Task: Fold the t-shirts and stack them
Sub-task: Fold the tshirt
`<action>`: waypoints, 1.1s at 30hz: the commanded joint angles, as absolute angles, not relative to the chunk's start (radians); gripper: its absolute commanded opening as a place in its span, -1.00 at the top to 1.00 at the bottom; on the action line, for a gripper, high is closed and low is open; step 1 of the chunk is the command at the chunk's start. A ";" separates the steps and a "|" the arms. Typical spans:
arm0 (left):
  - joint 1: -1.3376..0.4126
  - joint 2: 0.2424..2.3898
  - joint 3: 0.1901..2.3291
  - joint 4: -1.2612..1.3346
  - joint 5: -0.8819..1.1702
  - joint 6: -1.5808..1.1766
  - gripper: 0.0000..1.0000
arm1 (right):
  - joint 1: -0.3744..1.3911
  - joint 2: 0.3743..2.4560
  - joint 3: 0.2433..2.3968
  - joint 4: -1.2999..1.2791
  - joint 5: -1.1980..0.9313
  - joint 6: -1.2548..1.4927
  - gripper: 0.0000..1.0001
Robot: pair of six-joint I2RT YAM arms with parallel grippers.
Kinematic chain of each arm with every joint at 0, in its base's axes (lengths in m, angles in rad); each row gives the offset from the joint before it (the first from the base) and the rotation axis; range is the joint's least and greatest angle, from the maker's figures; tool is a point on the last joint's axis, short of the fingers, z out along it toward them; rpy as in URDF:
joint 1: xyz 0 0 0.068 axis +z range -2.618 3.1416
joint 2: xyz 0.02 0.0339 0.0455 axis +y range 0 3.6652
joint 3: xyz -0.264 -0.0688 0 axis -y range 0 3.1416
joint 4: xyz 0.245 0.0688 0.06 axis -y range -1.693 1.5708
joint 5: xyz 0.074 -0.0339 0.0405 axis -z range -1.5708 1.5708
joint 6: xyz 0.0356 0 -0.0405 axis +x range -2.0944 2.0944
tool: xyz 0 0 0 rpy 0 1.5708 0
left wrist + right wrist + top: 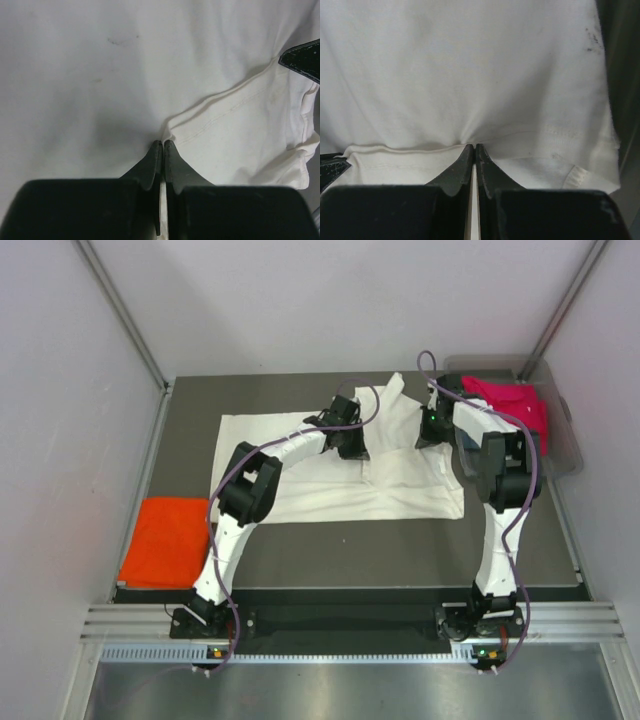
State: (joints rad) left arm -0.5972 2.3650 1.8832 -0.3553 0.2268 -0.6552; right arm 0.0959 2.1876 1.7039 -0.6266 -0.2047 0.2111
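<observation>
The large cream-white t-shirt point(300, 465) lies spread on the dark table, its right part bunched and lifted between my two grippers. My left gripper point(352, 445) is shut on a fold of this shirt near its middle; the wrist view shows the jaws pinching cloth point(163, 144). My right gripper point(432, 432) is shut on the shirt's hem at the right point(474, 147). A folded orange t-shirt point(165, 540) lies at the table's left front corner. A magenta-pink t-shirt point(510, 403) lies in a bin at the back right.
A clear plastic bin point(565, 445) stands at the back right edge with a grey-blue cloth point(465, 435) partly hidden behind my right arm. Grey walls close in left and right. Bare dark table point(380, 550) lies in front of the white shirt.
</observation>
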 commanded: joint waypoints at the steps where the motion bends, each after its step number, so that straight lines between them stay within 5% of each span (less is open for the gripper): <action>1: -0.595 2.298 1.888 -0.376 0.195 -0.629 1.00 | 0.098 2.119 1.735 -0.589 -0.218 0.239 1.00; 5: -0.592 2.295 1.876 -0.367 0.207 -0.635 1.00 | 0.097 2.099 1.738 -0.597 -0.206 0.244 0.99; 9: -0.591 2.304 1.881 -0.364 0.224 -0.643 1.00 | 0.097 2.129 1.759 -0.624 -0.210 0.230 0.62; 21: -0.589 2.301 1.878 -0.367 0.236 -0.655 1.00 | 0.098 2.171 1.755 -0.623 -0.230 0.229 0.50; 26: -0.589 2.301 1.879 -0.367 0.236 -0.660 1.00 | 0.097 2.180 1.750 -0.621 -0.232 0.225 0.55; 31: -0.589 2.299 1.885 -0.376 0.229 -0.661 1.00 | 0.098 2.178 1.756 -0.621 -0.224 0.227 0.98; 33: -0.589 2.296 1.887 -0.388 0.218 -0.663 1.00 | 0.098 2.161 1.763 -0.626 -0.235 0.238 1.00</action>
State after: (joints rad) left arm -0.5915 2.3646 1.8828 -0.3710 0.2192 -0.6567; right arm 0.0963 2.1712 1.7111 -0.6369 -0.2268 0.2314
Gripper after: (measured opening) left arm 0.032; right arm 0.012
